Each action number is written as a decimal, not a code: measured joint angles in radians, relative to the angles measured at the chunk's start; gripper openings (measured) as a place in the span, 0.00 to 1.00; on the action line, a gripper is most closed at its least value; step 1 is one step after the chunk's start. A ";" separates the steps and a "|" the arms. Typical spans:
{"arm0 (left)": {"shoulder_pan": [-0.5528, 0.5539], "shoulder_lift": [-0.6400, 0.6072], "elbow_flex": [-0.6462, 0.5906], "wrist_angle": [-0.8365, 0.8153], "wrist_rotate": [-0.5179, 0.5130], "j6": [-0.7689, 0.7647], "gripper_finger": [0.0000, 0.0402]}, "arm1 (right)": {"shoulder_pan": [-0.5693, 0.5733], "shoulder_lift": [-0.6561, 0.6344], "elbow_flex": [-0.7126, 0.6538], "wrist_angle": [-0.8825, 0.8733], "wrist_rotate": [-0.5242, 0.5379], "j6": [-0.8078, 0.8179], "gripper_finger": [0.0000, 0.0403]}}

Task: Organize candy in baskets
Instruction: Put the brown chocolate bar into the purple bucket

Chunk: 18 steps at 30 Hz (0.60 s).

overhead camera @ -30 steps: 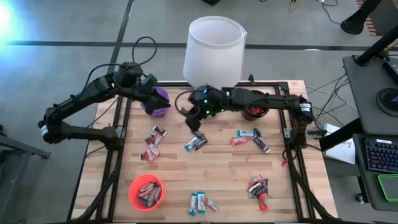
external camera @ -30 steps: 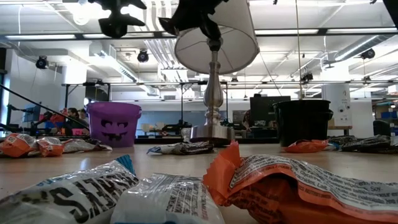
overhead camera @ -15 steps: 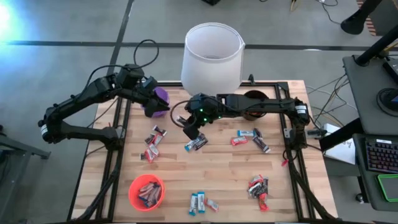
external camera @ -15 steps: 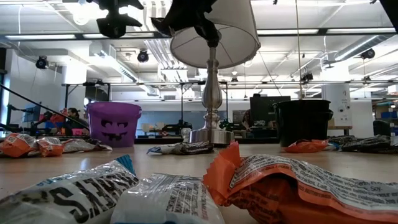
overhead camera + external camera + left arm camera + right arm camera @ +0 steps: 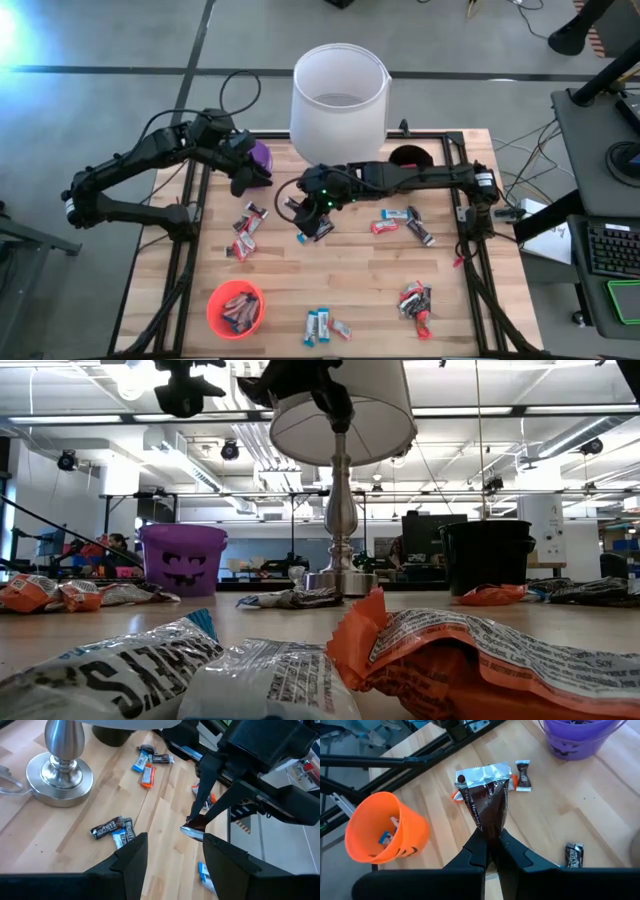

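- Brown candy (image 5: 487, 807) pinched between closed right fingers (image 5: 490, 851), held above the bench (image 5: 600, 815).
- Left fingers (image 5: 172, 852) spread apart, empty, beside purple basket (image 5: 258, 160).

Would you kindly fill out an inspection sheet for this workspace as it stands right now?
Surface: wooden table, candy scattered across it.
Job's things: purple basket at the far left; black basket at the far right; orange basket at the near left, holding candy; loose candy clusters on the boards.
Clutter: white lampshade on a metal base.
Grippers: right claw shut on a dark brown bar, held above the table's middle; left claw open, empty, beside the purple basket.
Cables: black loops behind the left arm.
Surroundings: desk with keyboard to the right.
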 joint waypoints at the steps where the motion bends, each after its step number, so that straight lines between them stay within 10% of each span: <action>1: -0.004 0.000 0.000 0.000 0.000 0.000 0.43 | 0.003 0.000 0.000 -0.002 0.002 0.004 0.03; 18: -0.026 -0.001 0.000 -0.007 0.001 0.000 0.43 | 0.058 0.033 -0.004 -0.040 0.009 0.055 0.03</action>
